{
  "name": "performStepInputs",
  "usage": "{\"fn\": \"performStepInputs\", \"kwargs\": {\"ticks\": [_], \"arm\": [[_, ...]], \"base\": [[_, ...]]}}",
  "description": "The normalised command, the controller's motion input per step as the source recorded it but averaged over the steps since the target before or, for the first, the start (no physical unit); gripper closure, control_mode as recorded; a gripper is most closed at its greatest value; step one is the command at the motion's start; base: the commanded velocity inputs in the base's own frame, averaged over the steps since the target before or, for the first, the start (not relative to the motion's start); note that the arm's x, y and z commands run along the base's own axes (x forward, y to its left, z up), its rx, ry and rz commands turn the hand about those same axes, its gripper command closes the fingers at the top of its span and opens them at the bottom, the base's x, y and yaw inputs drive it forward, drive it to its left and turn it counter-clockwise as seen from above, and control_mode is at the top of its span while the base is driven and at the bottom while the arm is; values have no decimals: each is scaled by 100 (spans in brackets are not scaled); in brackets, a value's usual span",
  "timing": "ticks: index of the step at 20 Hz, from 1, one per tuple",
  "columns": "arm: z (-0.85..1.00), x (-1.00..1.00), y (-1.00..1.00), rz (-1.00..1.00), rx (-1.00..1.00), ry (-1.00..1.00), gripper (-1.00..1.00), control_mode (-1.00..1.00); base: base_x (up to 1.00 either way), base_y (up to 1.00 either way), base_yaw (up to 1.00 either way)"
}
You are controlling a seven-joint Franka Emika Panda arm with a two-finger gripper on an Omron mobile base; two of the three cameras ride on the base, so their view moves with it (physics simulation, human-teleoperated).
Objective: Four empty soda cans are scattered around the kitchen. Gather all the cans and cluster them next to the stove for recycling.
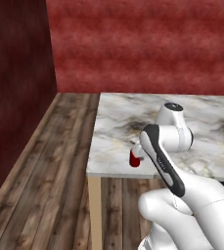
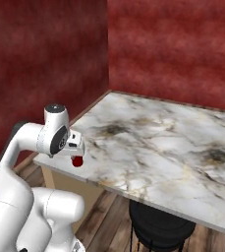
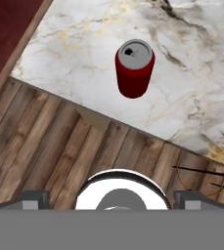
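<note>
A red soda can (image 3: pixel 134 73) stands upright on the marble bench (image 2: pixel 173 147), near the bench's corner and close to its front edge. The tool (image 3: pixel 111 200) hangs above it with its two fingers wide apart and holds nothing. Wooden floor (image 1: pixel 50 161) lies below.

I see a red soda can (image 2: pixel 77 161) upright near the marble table's (image 2: pixel 153 147) front-left corner (partly hidden by my arm's wrist); dark stool (image 2: pixel 158 227) beneath.
</note>
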Motion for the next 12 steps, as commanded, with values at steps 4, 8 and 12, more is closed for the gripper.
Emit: {"fn": "performStepInputs", "kwargs": {"ticks": [4, 8, 12], "arm": [[-4, 23, 1, -2, 0, 0, -100, -100], [0, 34, 2, 0, 0, 0, -100, -100], [0, 37, 1, 0, 0, 0, -100, -100]], "base": [[0, 0, 0], [0, 0, 0], [0, 0, 0]]}}
